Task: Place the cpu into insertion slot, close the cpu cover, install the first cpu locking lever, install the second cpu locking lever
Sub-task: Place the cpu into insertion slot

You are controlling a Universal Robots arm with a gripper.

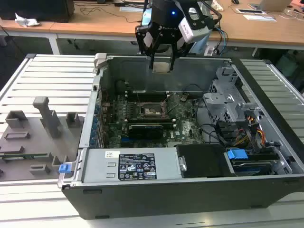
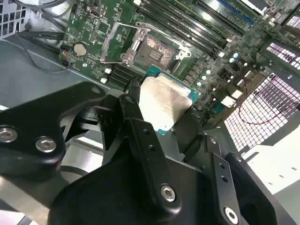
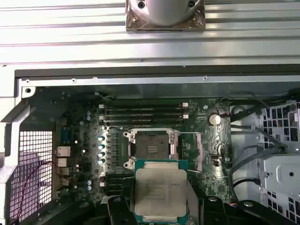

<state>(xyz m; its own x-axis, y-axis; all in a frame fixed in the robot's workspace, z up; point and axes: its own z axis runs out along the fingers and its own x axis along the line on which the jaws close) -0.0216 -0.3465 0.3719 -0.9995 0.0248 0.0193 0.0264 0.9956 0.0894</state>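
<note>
Gripper (image 1: 161,63) clamped on the cpu (image 3: 161,194), pale metal top up, held over the open computer case (image 1: 190,194). Below, just apart from the chip, bare socket (image 3: 151,149) on the green motherboard (image 3: 206,140); cpu cover (image 2: 107,47) swung open.

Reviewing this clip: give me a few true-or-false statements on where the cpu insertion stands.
1. The hand grips the cpu. True.
2. The cpu sits in the socket. False: the socket is empty, and the cpu is held above the motherboard.
3. The computer case lies open. True.
4. The cpu's metal top faces down toward the board. False: it faces up, toward the wrist cameras.
</note>
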